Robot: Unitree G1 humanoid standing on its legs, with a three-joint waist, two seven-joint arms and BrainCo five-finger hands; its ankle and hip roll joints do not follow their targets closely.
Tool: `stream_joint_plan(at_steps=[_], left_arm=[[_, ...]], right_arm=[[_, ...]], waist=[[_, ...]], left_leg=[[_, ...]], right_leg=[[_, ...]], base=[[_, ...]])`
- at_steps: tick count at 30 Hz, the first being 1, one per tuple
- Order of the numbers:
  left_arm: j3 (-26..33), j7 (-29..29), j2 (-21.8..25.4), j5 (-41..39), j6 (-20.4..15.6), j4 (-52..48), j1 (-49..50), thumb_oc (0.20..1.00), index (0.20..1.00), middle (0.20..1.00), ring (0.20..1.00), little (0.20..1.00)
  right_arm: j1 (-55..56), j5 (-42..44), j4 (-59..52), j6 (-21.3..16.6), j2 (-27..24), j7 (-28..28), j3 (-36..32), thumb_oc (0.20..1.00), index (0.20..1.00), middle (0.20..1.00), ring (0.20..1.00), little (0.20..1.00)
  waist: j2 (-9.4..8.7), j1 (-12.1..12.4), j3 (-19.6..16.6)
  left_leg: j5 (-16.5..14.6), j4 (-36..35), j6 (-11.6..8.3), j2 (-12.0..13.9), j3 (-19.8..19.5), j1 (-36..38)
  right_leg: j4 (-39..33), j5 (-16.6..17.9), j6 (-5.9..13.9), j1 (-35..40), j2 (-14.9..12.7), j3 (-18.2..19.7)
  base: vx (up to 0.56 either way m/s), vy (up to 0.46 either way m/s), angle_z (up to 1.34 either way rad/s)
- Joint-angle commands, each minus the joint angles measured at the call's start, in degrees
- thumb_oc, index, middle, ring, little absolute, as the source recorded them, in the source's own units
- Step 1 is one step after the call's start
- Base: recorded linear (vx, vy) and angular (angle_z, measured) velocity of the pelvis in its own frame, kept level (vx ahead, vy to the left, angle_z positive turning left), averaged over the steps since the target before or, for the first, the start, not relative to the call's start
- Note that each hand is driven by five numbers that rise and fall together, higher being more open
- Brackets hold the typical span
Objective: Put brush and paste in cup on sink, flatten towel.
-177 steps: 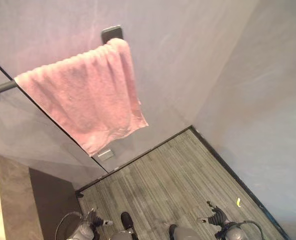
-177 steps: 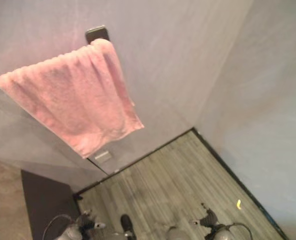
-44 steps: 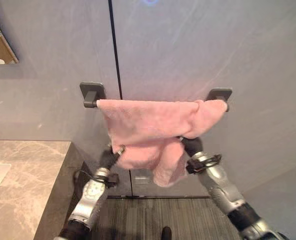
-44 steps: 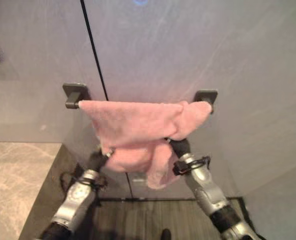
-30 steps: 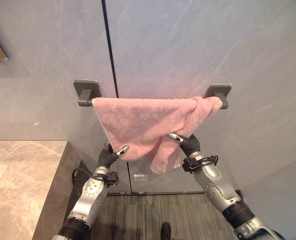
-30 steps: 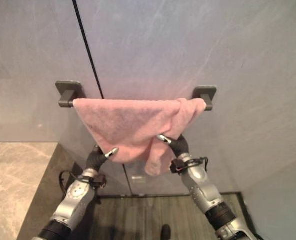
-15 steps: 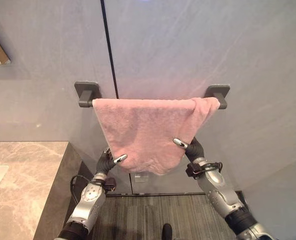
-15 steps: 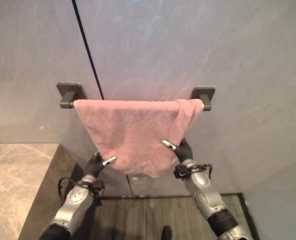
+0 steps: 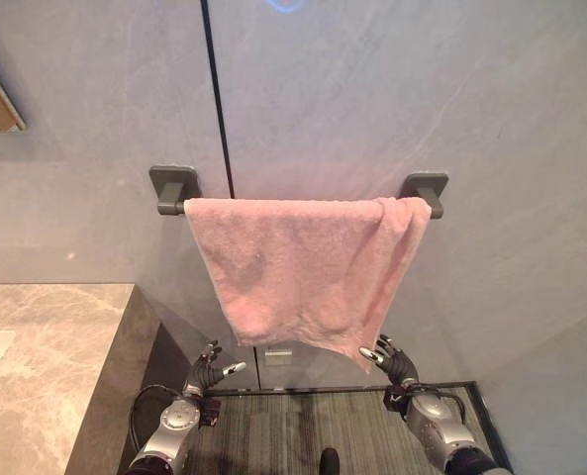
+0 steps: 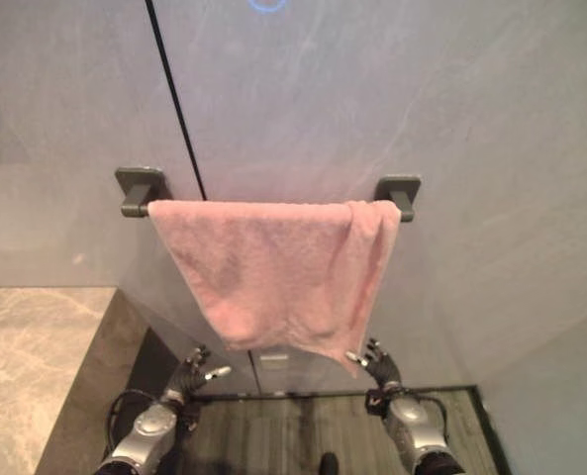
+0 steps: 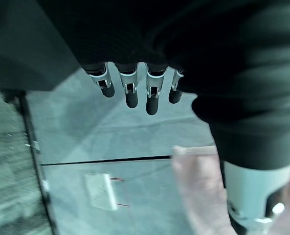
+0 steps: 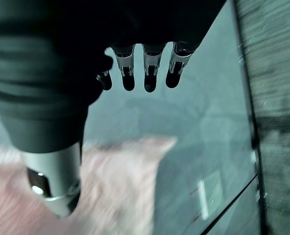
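Pink towel (image 9: 303, 267) draped soft, light and limp above both hands; left hand (image 9: 206, 373) and right hand (image 9: 393, 363) spread, empty; best pinched at lower corners.

A pink towel (image 10: 278, 277) hung spread over a dark wall-mounted rail (image 10: 140, 190) on a grey wall (image 10: 392, 89); below it, the left hand (image 10: 191, 374) and right hand (image 10: 377, 365) were raised with fingers spread, holding nothing; a marble counter (image 10: 31, 356) sat at lower left.

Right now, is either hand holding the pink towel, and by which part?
Neither. The left hand and right hand are open below the pink towel, which hangs free on its bar.
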Motion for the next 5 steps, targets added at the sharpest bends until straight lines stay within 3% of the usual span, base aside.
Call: stream_joint_plan(at_steps=[1, 5], left_arm=[[-0.3, 1.3, -0.4, 2.8, -1.0, 4.4, -4.0, 1.0, 1.0, 1.0, 1.0, 1.0], [0.8, 1.2, -1.7, 3.7, -0.1, 10.9, -4.5, 1.0, 1.0, 1.0, 1.0, 1.0]], right_arm=[[-3.1, -4.6, 2.8, -1.8, 0.4, -1.2, -2.1, 1.0, 1.0, 1.0, 1.0, 1.0], [-3.4, -5.4, 11.1, -1.4, 1.6, -1.7, -3.4, 1.0, 1.0, 1.0, 1.0, 1.0]], waist=[[0.51, -1.4, 0.7], [0.69, -1.6, 0.8]], left_leg=[[6.2, 0.2, -0.61, 0.3, -1.7, -5.2], [6.3, 0.2, -0.86, 0.5, -1.8, -5.4]], right_leg=[[3.5, -6.3, 4.63, 6.6, -3.5, -1.4], [3.2, -6.2, 4.55, 6.7, -3.4, -1.5]], base=[[-0.01, -0.014, 0.04], [-0.01, -0.009, 0.07]])
